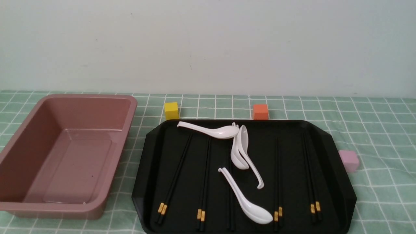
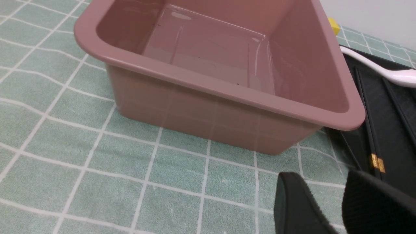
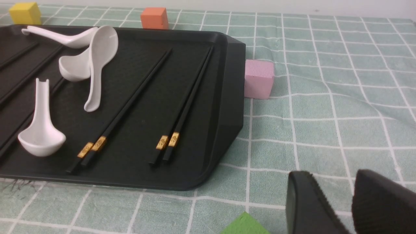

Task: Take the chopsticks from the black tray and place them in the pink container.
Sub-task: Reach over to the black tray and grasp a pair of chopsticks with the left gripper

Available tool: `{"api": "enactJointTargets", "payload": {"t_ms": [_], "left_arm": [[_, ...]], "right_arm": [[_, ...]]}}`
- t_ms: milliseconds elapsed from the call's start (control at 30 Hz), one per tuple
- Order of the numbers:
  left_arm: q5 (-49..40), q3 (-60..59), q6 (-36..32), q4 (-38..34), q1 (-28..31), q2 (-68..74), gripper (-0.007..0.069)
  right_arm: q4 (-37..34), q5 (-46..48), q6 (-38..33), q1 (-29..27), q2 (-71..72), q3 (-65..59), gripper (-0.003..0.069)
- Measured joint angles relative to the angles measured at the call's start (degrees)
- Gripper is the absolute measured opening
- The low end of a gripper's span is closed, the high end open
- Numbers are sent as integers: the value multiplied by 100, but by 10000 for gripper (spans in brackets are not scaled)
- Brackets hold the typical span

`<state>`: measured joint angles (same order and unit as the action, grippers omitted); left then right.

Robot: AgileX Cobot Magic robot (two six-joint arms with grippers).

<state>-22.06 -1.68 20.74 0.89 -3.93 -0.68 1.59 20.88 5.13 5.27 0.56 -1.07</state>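
Several pairs of black chopsticks [image 1: 204, 178] with gold bands lie lengthwise in the black tray [image 1: 292, 162] at the centre of the front view. The pink container [image 1: 39, 136] stands empty to the tray's left. Neither gripper shows in the front view. In the left wrist view my left gripper [image 2: 321, 177] hangs open over the cloth beside the container's near corner [image 2: 208, 83], close to the tray's edge [image 2: 390, 130] and one chopstick pair [image 2: 367, 113]. My right gripper [image 3: 333, 175] is open above the cloth, off the tray's right side [image 3: 227, 91], apart from the nearest pair [image 3: 188, 97].
Several white spoons [image 1: 243, 195] lie among the chopsticks. A yellow cube [image 1: 171, 110] and an orange cube [image 1: 260, 111] sit behind the tray. A pale pink cube [image 1: 348, 161] touches its right edge. A green block [image 3: 243, 226] lies near my right gripper. Green checked cloth covers the table.
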Motion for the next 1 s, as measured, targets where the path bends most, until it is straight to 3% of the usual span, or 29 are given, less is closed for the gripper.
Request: {"api": "enactJointTargets", "payload": {"t_ms": [400,600,1000], "left_arm": [[4,0,155,-257,0,0,239],[12,0,1577,-2548,0,0,239],[847,0,2061,-4358,0,0,239]], "right_arm": [[0,0,0,0,0,0,239],[0,0,0,0,0,0,239],[0,0,0,0,0,0,239]]}}
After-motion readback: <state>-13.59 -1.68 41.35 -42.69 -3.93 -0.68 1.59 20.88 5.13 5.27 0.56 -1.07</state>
